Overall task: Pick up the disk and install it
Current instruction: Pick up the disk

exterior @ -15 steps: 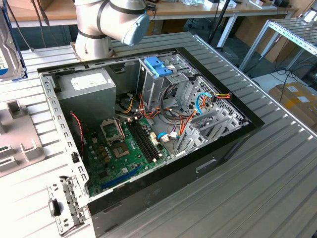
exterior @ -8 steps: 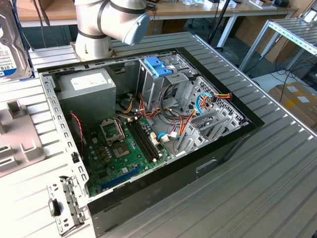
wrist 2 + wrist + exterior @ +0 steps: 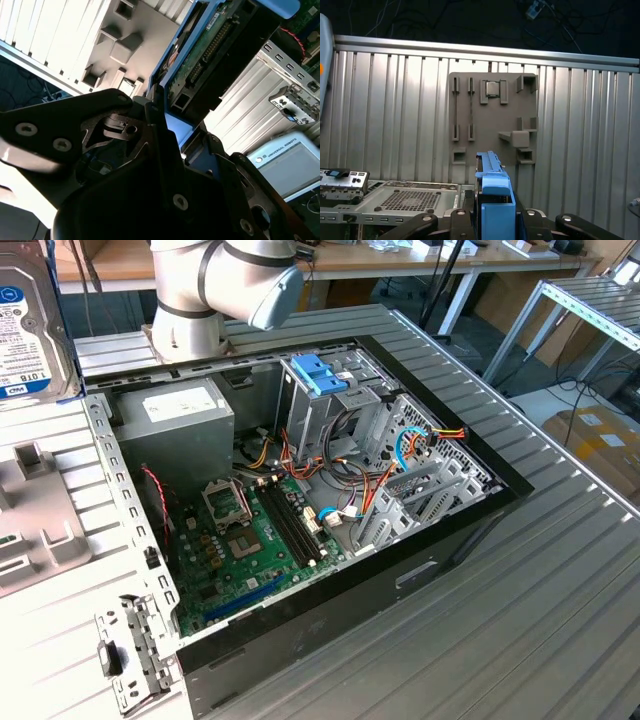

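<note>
At the exterior view's left edge the disk (image 3: 30, 325) hangs in the air with its label side to the camera, above the grey parts tray (image 3: 35, 510) on the ribbed counter (image 3: 560, 620). In both wrist views the gripper (image 3: 492, 220) is closed on the disk, its black fingers (image 3: 440, 227) clamped against the light-blue carrier rail from either side. The disk's far end juts out ahead of the gripper, green circuit-board face exposed in the second wrist view. Well apart from the gripper, toward the exterior view's right, the open computer case (image 3: 440, 570) lies on its side, showing the motherboard (image 3: 250, 540) and then the metal drive cage (image 3: 330, 415) topped by a blue bracket (image 3: 318, 372). The step in hand looks like carrying the disk across. Doing it well probably means holding the squeeze on the rail alone, never on the circuit board. The disk should stay steady so it cannot pivot between the fingers, high enough for its free end to clear the case wall and the loose cables near the cage.
</note>
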`<action>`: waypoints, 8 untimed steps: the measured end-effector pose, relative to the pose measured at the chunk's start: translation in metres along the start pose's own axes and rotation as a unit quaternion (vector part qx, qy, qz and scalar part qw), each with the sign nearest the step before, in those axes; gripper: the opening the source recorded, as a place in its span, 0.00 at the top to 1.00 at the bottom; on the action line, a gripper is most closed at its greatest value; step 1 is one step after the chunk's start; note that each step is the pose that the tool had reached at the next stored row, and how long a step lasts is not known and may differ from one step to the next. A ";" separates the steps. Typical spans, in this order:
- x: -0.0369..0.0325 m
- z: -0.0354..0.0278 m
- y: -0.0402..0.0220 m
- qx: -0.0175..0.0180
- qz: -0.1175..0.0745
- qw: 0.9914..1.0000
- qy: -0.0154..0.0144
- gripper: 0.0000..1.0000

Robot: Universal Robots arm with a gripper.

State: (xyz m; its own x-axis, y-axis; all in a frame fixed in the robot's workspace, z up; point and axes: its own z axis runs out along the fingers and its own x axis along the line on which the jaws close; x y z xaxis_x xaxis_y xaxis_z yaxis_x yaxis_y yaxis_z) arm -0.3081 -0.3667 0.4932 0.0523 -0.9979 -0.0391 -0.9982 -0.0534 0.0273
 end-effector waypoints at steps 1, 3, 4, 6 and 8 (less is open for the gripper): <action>0.0005 0.0000 -0.0012 0.000 0.000 1.000 0.000 0.63; 0.0017 -0.0001 -0.0037 0.000 0.000 1.000 0.000 0.63; 0.0023 -0.0001 -0.0048 0.000 0.000 1.000 0.000 0.63; 0.0034 -0.0001 -0.0068 0.000 0.000 1.000 0.000 0.63; 0.0043 -0.0002 -0.0082 0.000 0.000 1.000 0.000 0.63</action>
State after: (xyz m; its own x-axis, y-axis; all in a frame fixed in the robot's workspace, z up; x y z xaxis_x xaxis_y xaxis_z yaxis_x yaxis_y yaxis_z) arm -0.2997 -0.3706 0.4930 0.0523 -0.9979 -0.0391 -0.9982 -0.0534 0.0273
